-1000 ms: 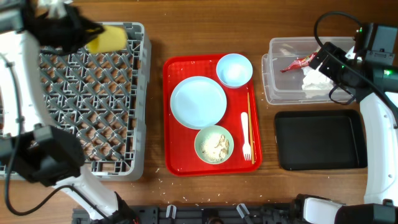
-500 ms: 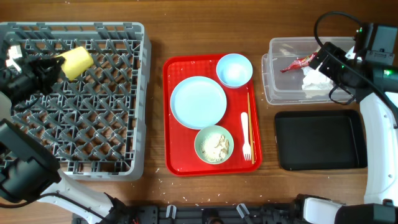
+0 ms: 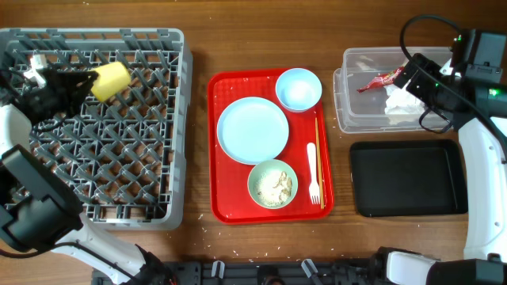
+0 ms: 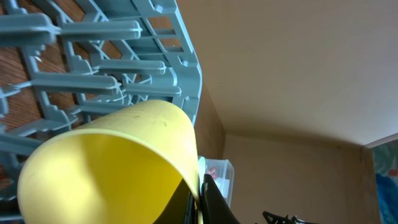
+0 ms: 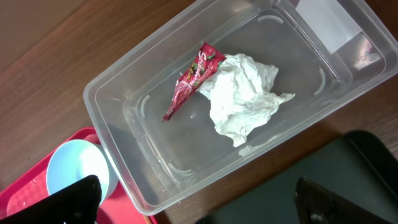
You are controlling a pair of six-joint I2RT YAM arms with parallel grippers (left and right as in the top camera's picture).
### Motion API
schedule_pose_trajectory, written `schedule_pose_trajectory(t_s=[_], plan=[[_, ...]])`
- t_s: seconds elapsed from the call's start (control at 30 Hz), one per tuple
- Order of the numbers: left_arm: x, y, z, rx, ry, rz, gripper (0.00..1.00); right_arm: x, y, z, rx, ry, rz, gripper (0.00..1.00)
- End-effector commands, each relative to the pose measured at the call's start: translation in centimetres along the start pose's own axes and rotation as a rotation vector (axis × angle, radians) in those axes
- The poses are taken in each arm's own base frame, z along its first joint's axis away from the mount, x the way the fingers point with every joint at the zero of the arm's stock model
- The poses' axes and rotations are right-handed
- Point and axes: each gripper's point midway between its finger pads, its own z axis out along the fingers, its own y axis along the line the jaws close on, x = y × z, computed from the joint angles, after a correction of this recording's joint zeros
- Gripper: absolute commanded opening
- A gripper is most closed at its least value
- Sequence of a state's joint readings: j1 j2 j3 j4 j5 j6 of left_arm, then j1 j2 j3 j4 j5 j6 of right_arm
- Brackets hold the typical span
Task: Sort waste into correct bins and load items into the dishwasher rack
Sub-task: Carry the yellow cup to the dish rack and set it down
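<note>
My left gripper point(image 3: 79, 79) is shut on the rim of the yellow cup point(image 3: 109, 81), held on its side over the back of the grey dishwasher rack point(image 3: 170, 119); the cup point(image 4: 106, 165) fills the left wrist view, with rack pegs point(image 4: 124, 74) behind it. My right gripper point(image 3: 412, 79) is open and empty above the clear tub point(image 3: 348, 87), which holds the white napkin point(image 5: 242, 99) and red wrapper point(image 5: 193, 78). The plate point(image 3: 253, 130), small cup, bowl with rice scraps point(image 3: 272, 183), fork point(image 3: 313, 174) and chopsticks point(image 3: 318, 158) lie on the red tray point(image 3: 218, 202).
The shallow black tray point(image 3: 408, 178) lies in front of the clear tub at the right. Small crumbs dot the wooden table point(image 3: 198, 229) in front of the red tray. The right arm's cable loops over the tub's far side.
My left gripper swung down from the rack's back edge with the yellow cup, then shifted it slightly right over the rack. The right arm has not moved.
</note>
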State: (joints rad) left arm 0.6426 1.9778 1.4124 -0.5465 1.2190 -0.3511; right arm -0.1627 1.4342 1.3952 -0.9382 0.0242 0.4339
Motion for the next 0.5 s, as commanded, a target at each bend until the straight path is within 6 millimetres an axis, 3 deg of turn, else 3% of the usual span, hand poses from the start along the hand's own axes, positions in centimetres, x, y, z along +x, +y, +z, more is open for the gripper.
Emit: schedule_pose_trajectory(t_s=[0.0, 0.37, 0.47], plan=[[-0.5, 1.2, -0.8, -0.036, -0.031, -0.028, 0.04, -0.6, 0.1, -0.2, 0.005, -0.019, 0.011, 1.00], [0.0, 4.9, -2.5, -0.200, -0.069, -0.161, 0.04, -0.6, 0.1, -0.2, 0.005, -0.019, 0.011, 1.00], [-0.4, 5.6, -4.0, -0.213, -0.100, -0.197, 0.04, -0.6, 0.1, -0.2, 0.005, -0.019, 0.011, 1.00]])
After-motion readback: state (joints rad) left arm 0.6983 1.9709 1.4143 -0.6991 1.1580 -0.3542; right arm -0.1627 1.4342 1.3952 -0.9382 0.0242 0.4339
